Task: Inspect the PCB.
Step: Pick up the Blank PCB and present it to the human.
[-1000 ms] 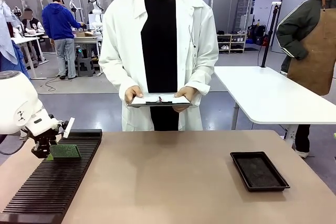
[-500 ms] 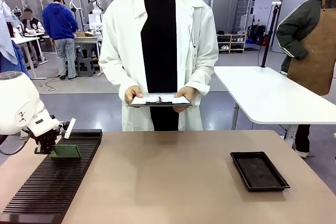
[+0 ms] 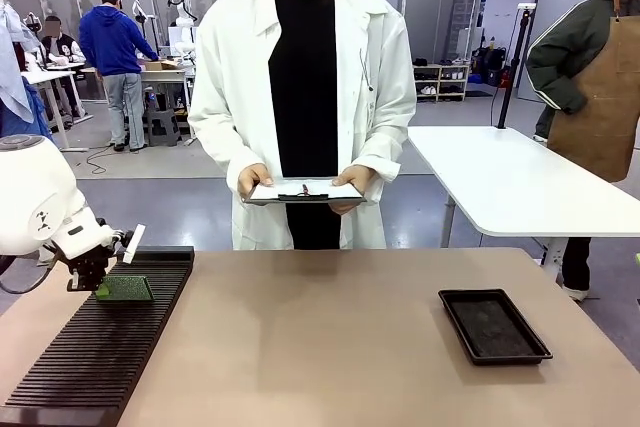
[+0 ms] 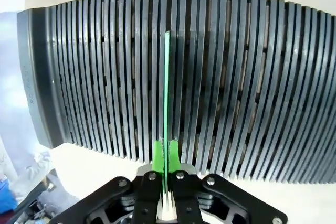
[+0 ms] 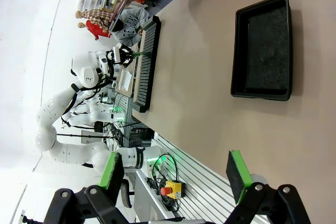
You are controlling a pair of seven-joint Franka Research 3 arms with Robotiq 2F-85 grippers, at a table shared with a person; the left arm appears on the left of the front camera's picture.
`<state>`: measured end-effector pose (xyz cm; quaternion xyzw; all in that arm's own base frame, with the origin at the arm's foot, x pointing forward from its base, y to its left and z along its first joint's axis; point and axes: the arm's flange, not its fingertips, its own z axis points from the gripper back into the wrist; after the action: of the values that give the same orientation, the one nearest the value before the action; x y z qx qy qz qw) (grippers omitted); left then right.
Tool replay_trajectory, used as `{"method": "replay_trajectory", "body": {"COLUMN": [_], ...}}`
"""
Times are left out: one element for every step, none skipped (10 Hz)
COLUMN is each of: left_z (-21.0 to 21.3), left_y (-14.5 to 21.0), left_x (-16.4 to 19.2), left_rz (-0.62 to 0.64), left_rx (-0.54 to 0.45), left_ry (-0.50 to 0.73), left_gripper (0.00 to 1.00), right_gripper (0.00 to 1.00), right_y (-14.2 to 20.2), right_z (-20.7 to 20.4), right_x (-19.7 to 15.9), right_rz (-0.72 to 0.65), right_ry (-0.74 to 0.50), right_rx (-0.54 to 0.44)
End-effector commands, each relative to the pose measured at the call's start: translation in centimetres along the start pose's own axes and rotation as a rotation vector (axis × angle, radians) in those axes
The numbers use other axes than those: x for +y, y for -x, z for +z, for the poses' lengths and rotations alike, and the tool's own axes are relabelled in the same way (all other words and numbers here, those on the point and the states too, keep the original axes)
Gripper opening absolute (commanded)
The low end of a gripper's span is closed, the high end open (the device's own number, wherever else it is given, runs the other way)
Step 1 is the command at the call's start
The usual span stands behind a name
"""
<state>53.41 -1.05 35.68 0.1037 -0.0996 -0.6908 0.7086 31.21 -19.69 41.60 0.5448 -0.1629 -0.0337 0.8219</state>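
Gripping the PCB (image 4: 167, 87) by one edge, your left gripper (image 4: 166, 153) has its green pads pinched narrow on the board, which stands on edge among the ribs of the slotted rack (image 4: 252, 77) at the table's left end. You cannot tell whether its lower edge is clear of the slot. Pull off-line and the thin board may bind on a rib, twist in the pads, or drag the rack. Your right gripper (image 5: 176, 174) is spread wide and empty, facing the black tray (image 5: 240, 51).
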Motion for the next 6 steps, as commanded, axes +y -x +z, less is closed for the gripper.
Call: {"method": "replay_trajectory", "body": {"left_z": [2.7, 4.6, 6.6, 7.4, 7.3, 7.2], "left_y": [0.0, 0.1, 0.8, 1.3, 1.6, 1.8], "left_x": [0.3, 0.2, 0.1, 0.2, 0.4, 0.6], "left_rz": [0.025, 0.045, 0.076, 0.123, 0.186, 0.26], "left_rx": [0.005, -0.019, -0.084, -0.151, -0.178, -0.246], "left_ry": [-0.012, -0.047, -0.056, -0.011, 0.043, 0.123], "left_gripper": [0.0, 0.0, 0.0, 0.0, 0.0, 0.0], "right_gripper": [1.0, 1.0, 1.0, 1.0, 1.0, 1.0], "right_y": [-0.1, -0.1, -0.1, -0.1, -0.1, -0.1], "right_z": [0.2, 0.2, 0.2, 0.2, 0.2, 0.2], "right_x": [0.1, 0.1, 0.1, 0.1, 0.1, 0.1], "right_rz": [0.004, 0.004, 0.004, 0.004, 0.004, 0.004], "right_ry": [-0.01, -0.01, -0.01, -0.01, -0.01, -0.01], "right_rx": [-0.003, -0.003, -0.003, -0.003, -0.003, -0.003]}}
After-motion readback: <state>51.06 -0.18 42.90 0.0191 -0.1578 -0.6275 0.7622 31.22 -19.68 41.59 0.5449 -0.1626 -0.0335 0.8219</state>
